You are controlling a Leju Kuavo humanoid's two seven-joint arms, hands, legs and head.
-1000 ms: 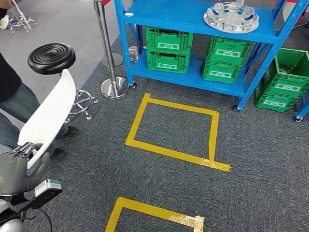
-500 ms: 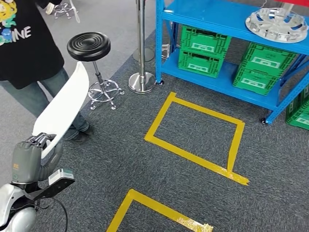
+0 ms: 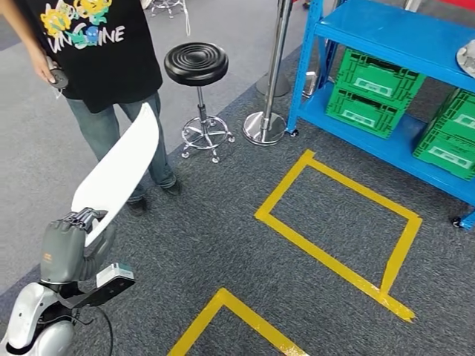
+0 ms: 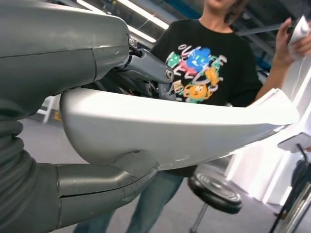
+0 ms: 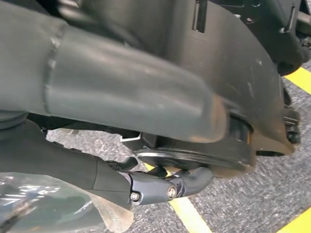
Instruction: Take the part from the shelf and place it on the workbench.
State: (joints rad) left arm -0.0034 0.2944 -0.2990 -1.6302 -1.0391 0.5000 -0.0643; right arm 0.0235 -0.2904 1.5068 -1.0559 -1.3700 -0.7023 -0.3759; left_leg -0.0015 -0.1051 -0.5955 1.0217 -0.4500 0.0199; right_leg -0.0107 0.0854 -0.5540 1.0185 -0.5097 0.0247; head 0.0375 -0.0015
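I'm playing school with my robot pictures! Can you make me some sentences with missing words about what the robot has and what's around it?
1. The left robot hand holds a long ____ part.
2. The round stool has a ____ seat.
3. The crates on the blue shelf are ____.
4. The tape squares on the carpet are ____.

Missing words: white, black, green, yellow

Person point(image 3: 101, 67) and stool point(image 3: 197, 70) crowd left side (near held part point(image 3: 117, 174)).
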